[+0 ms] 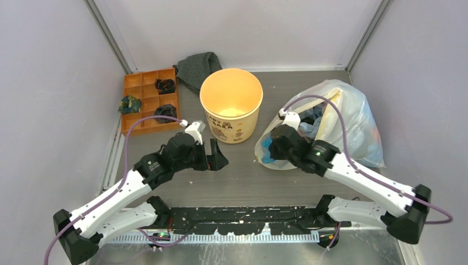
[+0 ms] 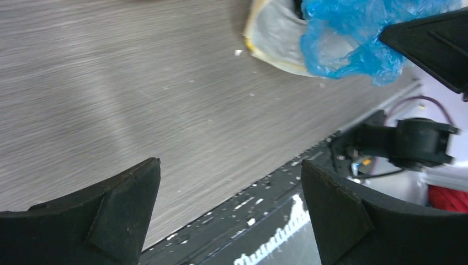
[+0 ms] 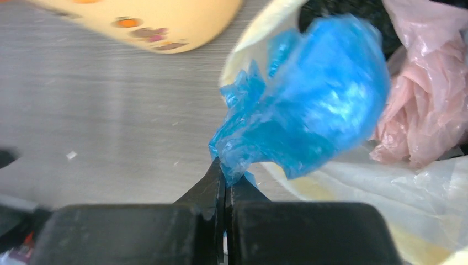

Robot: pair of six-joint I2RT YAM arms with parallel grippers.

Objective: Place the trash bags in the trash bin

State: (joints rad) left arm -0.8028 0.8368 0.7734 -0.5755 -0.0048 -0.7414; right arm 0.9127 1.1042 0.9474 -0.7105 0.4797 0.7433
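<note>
Right wrist: your right pincer [image 3: 225, 172] pinched only a corner of the trash bag [image 3: 309, 105], which could have slipped free before the trash bin [image 3: 149, 22]; your left pincer [image 2: 230, 165] gaped empty.

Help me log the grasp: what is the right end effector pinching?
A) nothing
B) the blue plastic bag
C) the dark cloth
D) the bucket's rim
B: the right wrist view shows the right end effector closed on a corner of the blue plastic bag.
</note>
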